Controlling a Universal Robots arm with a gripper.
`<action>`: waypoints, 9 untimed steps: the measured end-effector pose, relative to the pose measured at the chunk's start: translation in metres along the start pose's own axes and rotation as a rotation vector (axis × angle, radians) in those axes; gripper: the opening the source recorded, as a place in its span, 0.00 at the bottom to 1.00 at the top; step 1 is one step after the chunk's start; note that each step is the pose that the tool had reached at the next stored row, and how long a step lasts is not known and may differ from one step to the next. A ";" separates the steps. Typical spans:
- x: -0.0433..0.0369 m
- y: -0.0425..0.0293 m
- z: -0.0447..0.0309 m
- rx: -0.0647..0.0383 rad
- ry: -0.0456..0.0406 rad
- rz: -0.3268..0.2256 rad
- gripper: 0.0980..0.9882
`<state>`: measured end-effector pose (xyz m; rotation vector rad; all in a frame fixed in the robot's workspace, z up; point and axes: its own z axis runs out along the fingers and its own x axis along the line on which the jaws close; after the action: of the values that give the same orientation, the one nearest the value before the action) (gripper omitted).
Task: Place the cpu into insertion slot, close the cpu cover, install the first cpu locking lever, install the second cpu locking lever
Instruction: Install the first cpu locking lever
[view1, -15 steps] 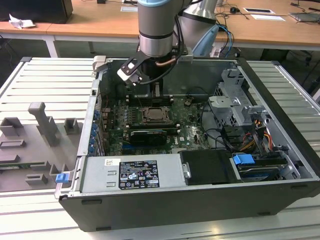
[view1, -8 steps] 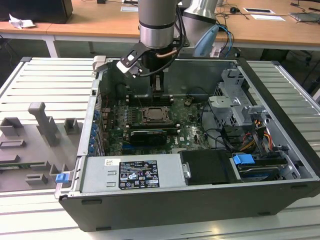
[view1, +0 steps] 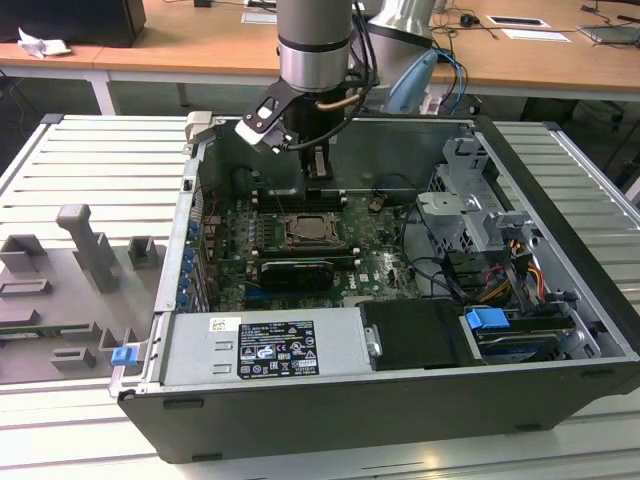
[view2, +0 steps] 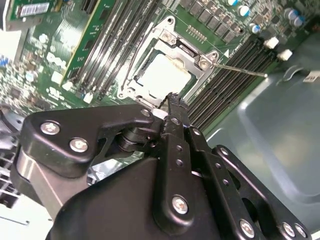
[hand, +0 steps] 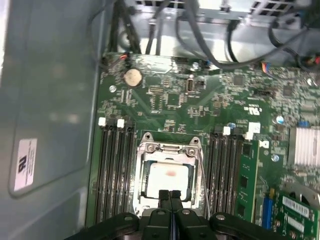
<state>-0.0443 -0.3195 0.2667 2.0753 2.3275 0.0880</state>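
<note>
Hanging above the cpu cover (hand: 170, 148) between memory slots (hand: 115, 170), the gripper (hand: 170, 194) is pinched closed.

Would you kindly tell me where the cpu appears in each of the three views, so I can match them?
Exterior view: the cpu lies near the picture's centre, close to the gripper.
Second wrist view: the pale square just past the gripper.
First wrist view: the pale square just past the gripper.
Shared landmark: the black memory slots flanking it.
</note>
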 end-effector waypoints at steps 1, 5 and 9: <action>0.0000 0.0000 0.0000 0.000 0.0010 -0.018 0.01; 0.0000 0.0000 0.0000 0.002 0.0053 -0.095 0.01; 0.0000 0.0000 0.0000 0.003 0.0069 -0.124 0.01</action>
<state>-0.0443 -0.3195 0.2667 1.9285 2.4549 0.0898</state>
